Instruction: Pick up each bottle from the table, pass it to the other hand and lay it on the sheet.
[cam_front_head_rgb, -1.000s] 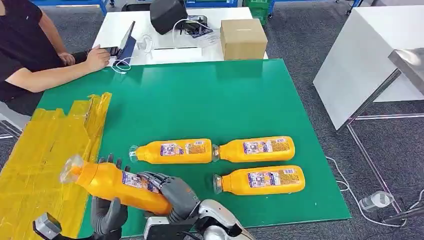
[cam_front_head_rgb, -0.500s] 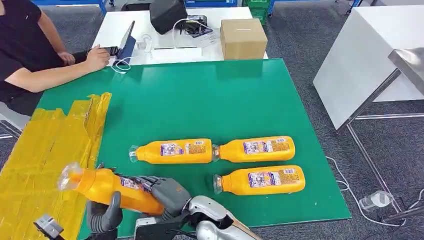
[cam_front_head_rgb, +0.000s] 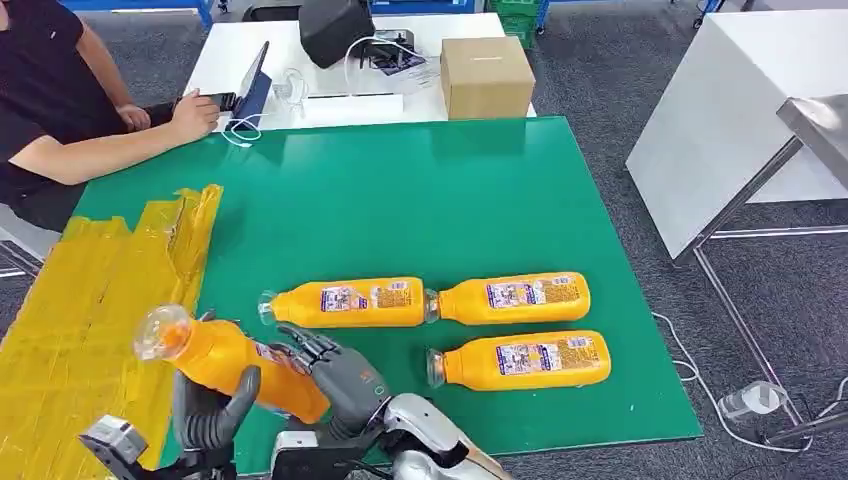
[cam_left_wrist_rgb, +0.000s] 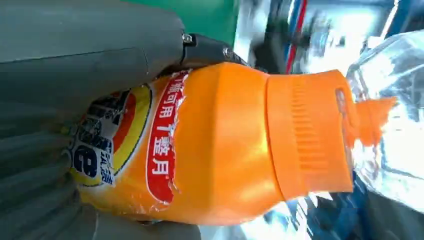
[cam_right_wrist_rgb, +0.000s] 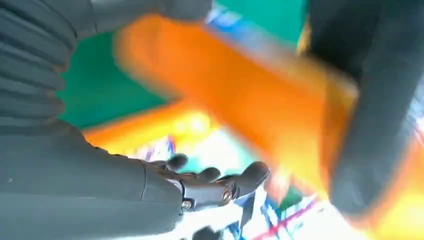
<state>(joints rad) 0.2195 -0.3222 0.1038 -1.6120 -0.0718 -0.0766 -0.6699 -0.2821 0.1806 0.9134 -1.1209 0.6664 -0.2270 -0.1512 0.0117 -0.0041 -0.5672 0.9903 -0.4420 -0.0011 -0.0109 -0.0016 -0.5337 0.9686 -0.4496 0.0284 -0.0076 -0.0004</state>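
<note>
An orange bottle (cam_front_head_rgb: 225, 360) with a clear cap hangs tilted, cap up and to the left, over the table's near left corner. My left hand (cam_front_head_rgb: 210, 415) grips its body from below, thumb wrapped up the side; the left wrist view shows the bottle (cam_left_wrist_rgb: 220, 145) tight in that hand (cam_left_wrist_rgb: 75, 60). My right hand (cam_front_head_rgb: 340, 375) sits at the bottle's base. In the blurred right wrist view its fingers (cam_right_wrist_rgb: 215, 175) are spread, a gap away from the bottle (cam_right_wrist_rgb: 240, 85). Three more orange bottles (cam_front_head_rgb: 345, 302) (cam_front_head_rgb: 512, 297) (cam_front_head_rgb: 522, 361) lie on the green table (cam_front_head_rgb: 400, 200). The yellow sheet (cam_front_head_rgb: 80, 310) covers the table's left side.
A person sits at the far left with an arm (cam_front_head_rgb: 110, 150) on a white desk. That desk holds a cardboard box (cam_front_head_rgb: 486, 76), a laptop (cam_front_head_rgb: 255, 85) and cables. A white table (cam_front_head_rgb: 740, 120) stands to the right.
The held bottle has tilted cap-up and shifted slightly right. My left thumb has closed round its body, and my right fingers have spread off it.
</note>
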